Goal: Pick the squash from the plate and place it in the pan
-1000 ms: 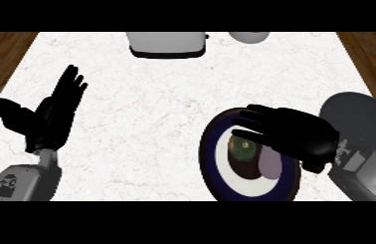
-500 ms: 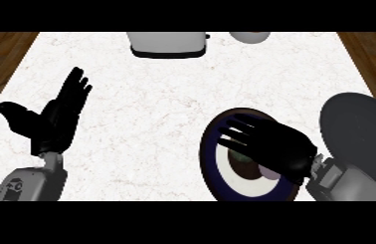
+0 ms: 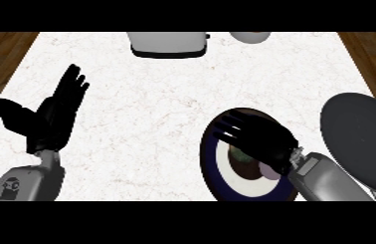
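Head view
Tabletop [image 3: 183,103]: a white marbled surface is seen from steeply above; brown wood is shown past its left and right far corners.
Plate [image 3: 214,163]: a dark blue plate with a white ring around a darker centre is set near the tabletop's near edge, toward the right side; much of it is covered by the right hand.
Squash [image 3: 241,157]: a small greenish patch is seen on the plate's centre, just under the right hand's palm; most of it is hidden, and its shape cannot be made out.
Right hand [image 3: 260,138]: it is held low over the plate, its fingers pointed toward the tabletop's far left and stretched out straight over the squash; whether the squash is actually gripped cannot be told.
Right forearm [image 3: 330,181]: the grey forearm is brought in from the near right corner.
Pan [image 3: 352,128]: a dark grey round pan is placed at the tabletop's right edge, just beside the plate and apart from the hand.
Left hand [image 3: 51,116]: it is rested near the tabletop's left edge, fingers straight and spread, thumb out to the side, with nothing held.
Toaster [image 3: 167,43]: a light grey box-shaped appliance is set at the far edge, near the middle.
Cup [image 3: 249,36]: a pale round vessel is cut off at the far edge, right of the toaster.
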{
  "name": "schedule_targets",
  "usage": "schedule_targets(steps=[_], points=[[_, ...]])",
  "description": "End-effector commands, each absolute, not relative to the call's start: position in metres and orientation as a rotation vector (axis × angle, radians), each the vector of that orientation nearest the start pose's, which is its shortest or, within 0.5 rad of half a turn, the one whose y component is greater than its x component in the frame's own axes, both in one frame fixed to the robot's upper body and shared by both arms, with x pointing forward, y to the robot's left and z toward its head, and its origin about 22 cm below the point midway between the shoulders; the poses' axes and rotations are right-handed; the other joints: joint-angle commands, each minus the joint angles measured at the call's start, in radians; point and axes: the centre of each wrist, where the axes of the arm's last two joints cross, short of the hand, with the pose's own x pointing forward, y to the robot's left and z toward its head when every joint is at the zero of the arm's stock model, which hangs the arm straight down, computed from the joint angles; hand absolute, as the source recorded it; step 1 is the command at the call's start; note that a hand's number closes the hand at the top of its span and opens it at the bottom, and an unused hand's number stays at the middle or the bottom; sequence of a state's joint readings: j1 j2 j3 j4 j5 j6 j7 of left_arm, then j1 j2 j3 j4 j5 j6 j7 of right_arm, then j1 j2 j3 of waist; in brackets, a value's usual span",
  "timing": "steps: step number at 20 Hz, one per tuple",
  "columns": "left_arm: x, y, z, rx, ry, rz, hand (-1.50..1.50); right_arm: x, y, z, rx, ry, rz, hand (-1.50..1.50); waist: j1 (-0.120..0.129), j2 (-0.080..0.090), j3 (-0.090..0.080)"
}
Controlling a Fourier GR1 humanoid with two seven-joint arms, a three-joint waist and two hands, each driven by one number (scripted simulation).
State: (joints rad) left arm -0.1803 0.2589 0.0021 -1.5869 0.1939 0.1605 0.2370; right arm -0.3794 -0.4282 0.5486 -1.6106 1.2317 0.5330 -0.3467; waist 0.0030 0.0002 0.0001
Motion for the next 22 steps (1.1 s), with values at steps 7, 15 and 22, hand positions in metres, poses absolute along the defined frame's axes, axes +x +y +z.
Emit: schedule_targets(steps=[7, 15, 22], points=[[0.285, 0.267, 0.045, 0.107, -1.523, 0.038, 0.0, 0.294, -0.167, 0.039, 0.666, 1.728, -3.111, -1.5, -0.001, 0.001, 0.0], [0.281, 0.275, 0.06, 0.105, -1.527, 0.04, 0.0, 0.315, -0.146, 0.021, 0.602, 1.84, -3.093, -1.5, 0.005, 0.002, 0.0], [0.277, 0.262, 0.063, 0.089, -1.504, 0.027, 0.0, 0.296, -0.125, 0.0, 0.533, 1.757, -3.085, 1.5, 0.004, 0.0, 0.0]])
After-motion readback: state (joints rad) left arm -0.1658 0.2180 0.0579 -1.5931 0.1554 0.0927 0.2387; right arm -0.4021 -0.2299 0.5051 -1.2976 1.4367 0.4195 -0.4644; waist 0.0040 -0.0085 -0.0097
